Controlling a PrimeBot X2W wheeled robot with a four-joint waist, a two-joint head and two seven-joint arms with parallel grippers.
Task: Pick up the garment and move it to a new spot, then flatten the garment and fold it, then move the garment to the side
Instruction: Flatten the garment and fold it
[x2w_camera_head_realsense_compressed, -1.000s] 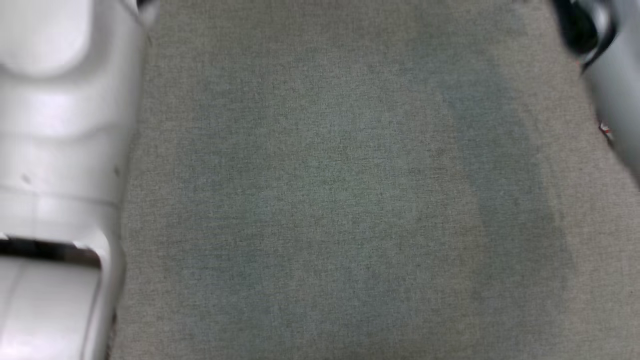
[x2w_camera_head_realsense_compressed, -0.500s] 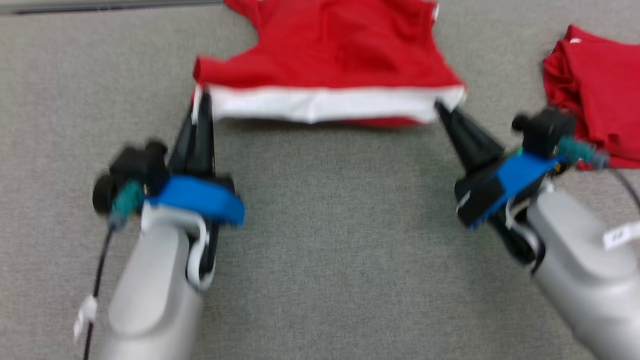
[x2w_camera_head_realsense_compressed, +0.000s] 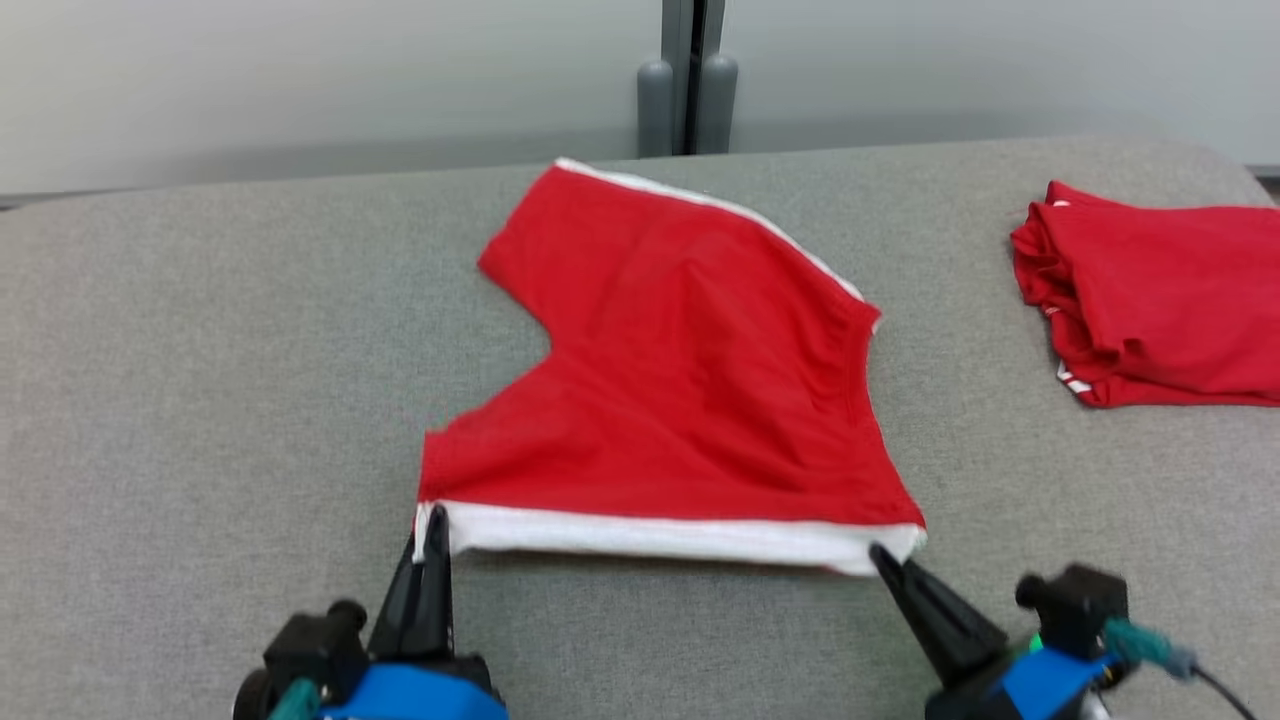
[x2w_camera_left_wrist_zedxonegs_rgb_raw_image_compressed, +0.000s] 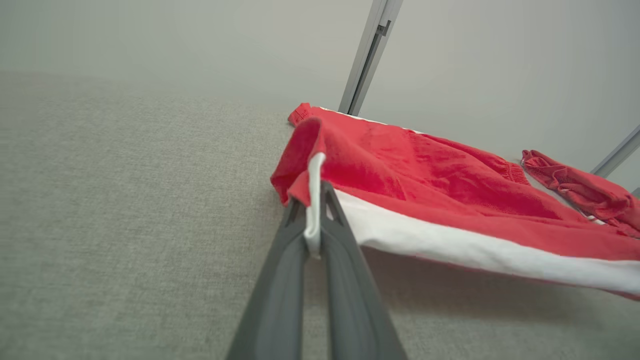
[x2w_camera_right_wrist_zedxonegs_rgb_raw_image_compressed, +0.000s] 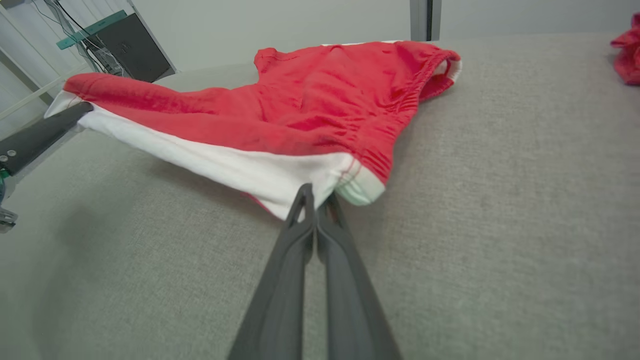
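Observation:
The garment (x2w_camera_head_realsense_compressed: 690, 390) is a pair of red shorts with a white band along its near edge, spread on the grey table (x2w_camera_head_realsense_compressed: 200, 400). My left gripper (x2w_camera_head_realsense_compressed: 432, 520) is shut on the band's left corner, and the white cloth shows pinched between its fingers (x2w_camera_left_wrist_zedxonegs_rgb_raw_image_compressed: 312, 220). My right gripper (x2w_camera_head_realsense_compressed: 880, 553) is shut on the band's right corner (x2w_camera_right_wrist_zedxonegs_rgb_raw_image_compressed: 312, 197). The near edge hangs stretched between the two grippers, slightly above the table, while the far part of the garment (x2w_camera_right_wrist_zedxonegs_rgb_raw_image_compressed: 350, 85) lies on the cloth surface.
A second red garment (x2w_camera_head_realsense_compressed: 1160, 300), folded, lies at the table's far right. A grey post (x2w_camera_head_realsense_compressed: 688, 80) and a pale wall stand behind the table's far edge. Bare grey table stretches to the left (x2w_camera_left_wrist_zedxonegs_rgb_raw_image_compressed: 125, 200) and in front.
The head camera has swung up from bare table to take in the whole garment and back wall. Both grippers stay shut on the white band's corners.

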